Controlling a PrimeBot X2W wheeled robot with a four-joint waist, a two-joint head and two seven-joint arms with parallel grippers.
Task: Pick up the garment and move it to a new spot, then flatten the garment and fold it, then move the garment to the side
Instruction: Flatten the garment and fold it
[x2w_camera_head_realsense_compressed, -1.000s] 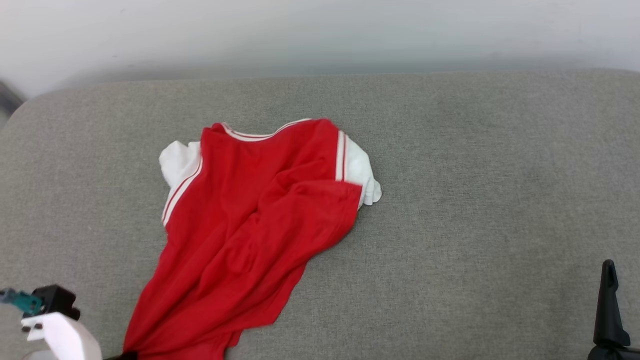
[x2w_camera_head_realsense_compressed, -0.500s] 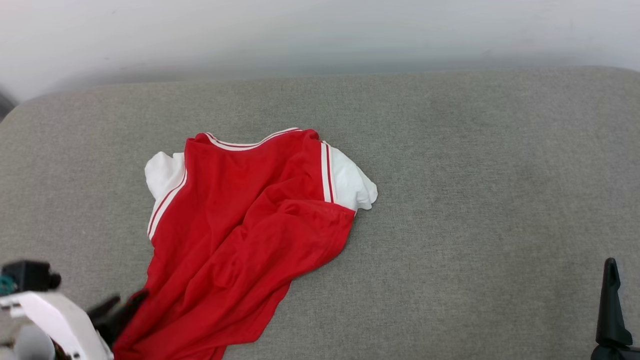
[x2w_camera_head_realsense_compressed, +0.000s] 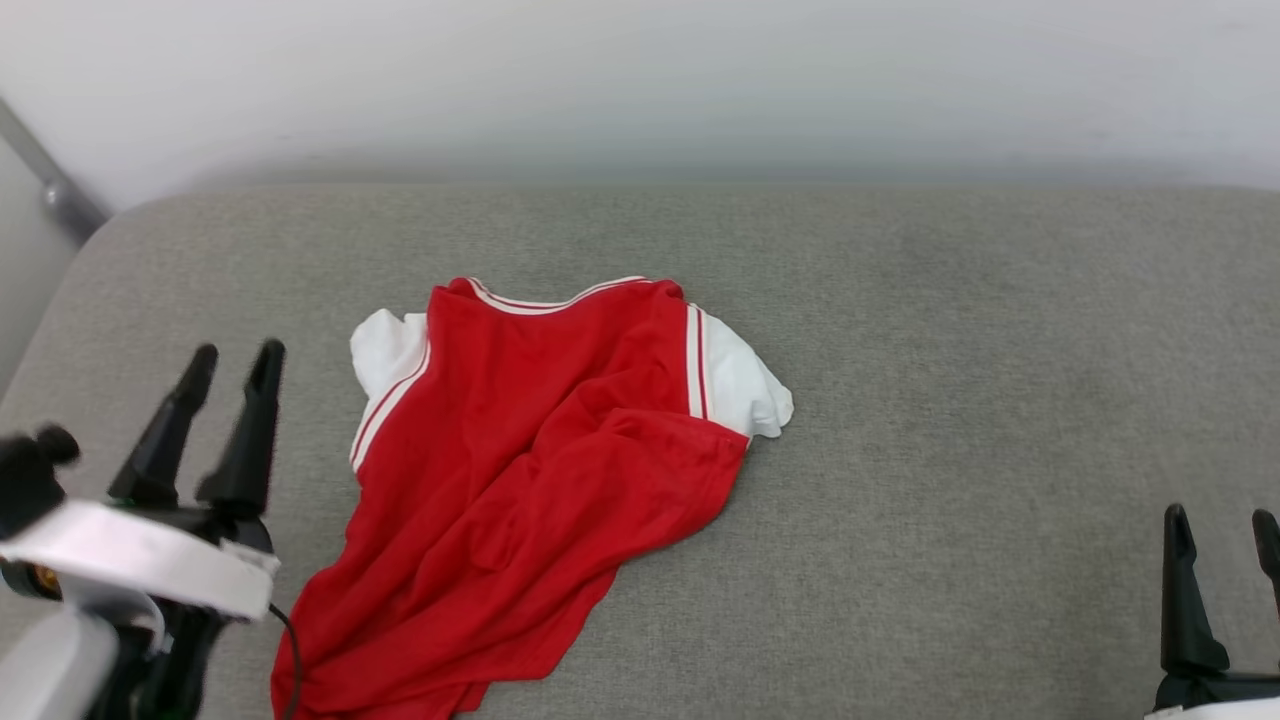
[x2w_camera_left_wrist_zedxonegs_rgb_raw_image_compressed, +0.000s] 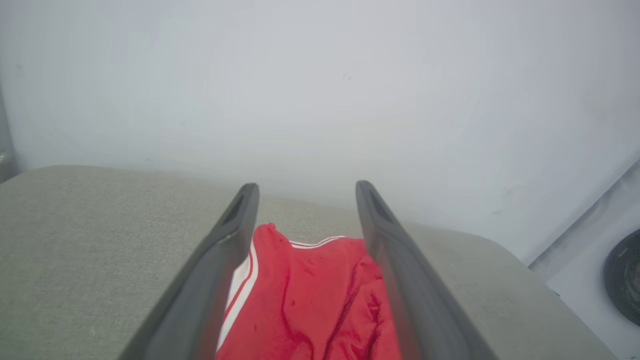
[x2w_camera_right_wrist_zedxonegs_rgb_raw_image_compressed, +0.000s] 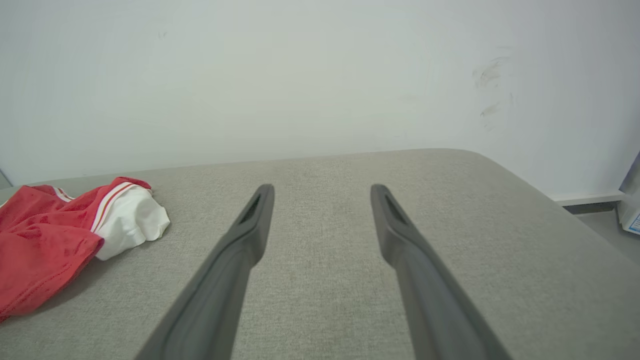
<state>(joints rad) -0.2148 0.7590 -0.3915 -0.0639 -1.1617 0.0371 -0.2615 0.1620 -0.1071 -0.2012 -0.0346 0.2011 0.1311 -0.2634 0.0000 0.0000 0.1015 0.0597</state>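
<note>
- The left gripper (x2w_camera_head_realsense_compressed: 234, 355) is poised over a grey cushion (x2w_camera_head_realsense_compressed: 950, 400), its two dark fingers spread and empty.
- Just to its right, the red jersey T-shirt (x2w_camera_head_realsense_compressed: 530, 480) lies rumpled on the cushion. Its striped neck trim is at the far side, a white sleeve is at each shoulder, and the hem is nearest that gripper's wrist.
- Well right of the shirt, the right gripper (x2w_camera_head_realsense_compressed: 1220, 520) has its fingers apart and holds nothing.
</note>
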